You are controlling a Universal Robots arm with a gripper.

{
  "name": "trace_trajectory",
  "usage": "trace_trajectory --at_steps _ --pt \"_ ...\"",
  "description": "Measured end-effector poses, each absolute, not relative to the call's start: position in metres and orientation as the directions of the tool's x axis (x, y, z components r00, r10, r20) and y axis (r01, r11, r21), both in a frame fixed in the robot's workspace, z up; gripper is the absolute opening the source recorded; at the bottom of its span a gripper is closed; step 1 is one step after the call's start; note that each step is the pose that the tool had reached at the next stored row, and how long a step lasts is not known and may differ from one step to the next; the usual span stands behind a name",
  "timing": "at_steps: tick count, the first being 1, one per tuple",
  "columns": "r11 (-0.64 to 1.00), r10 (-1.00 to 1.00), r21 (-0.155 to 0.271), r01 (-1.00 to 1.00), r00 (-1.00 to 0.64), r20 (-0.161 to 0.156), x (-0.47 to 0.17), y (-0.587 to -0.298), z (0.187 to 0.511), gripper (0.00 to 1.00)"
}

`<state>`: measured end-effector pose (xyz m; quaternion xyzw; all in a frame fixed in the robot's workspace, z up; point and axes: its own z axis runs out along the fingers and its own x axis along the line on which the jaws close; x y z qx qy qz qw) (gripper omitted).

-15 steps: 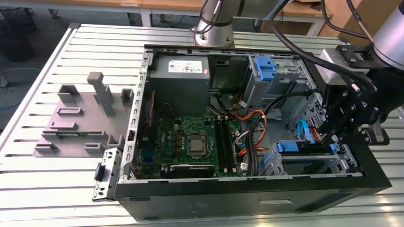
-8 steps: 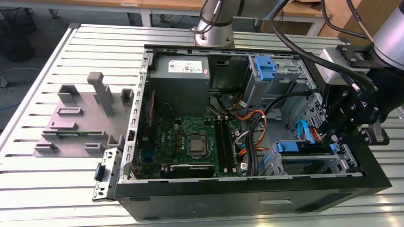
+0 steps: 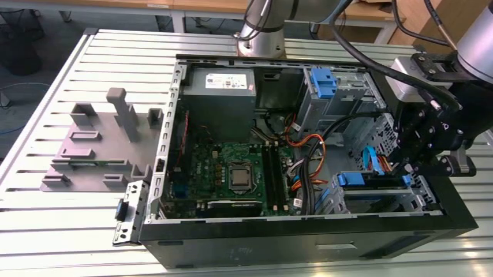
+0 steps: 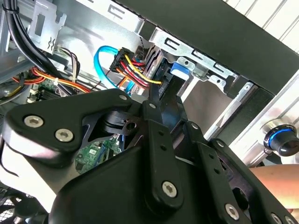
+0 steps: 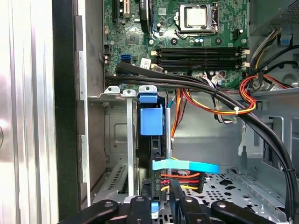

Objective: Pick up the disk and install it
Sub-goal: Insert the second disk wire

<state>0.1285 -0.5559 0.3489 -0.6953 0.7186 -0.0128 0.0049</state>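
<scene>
Ext. view: the black linkage gripper (image 3: 419,158) is hanging at the exterior view's right side of the open black computer case (image 3: 308,242), right over the metal drive cage (image 3: 377,196) w/ a blue bracket edge showing.

First wrist view: the silver-grey hard drive in its blue plastic bracket (image 5: 151,122) is sitting edge-on in the cage, long axis running straight away from the gripper (image 5: 161,201), directly ahead of it.

Second wrist view: the fingers (image 4: 154,107) are reaching toward the cabled end; grip state – can't tell.
</scene>
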Motion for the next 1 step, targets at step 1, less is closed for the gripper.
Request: trace_trajectory --at_steps 1 --pt "0.033 -0.999 -0.025 -0.999 -0.033 0.011 0.1285 -0.5559 0.3490 0.30"
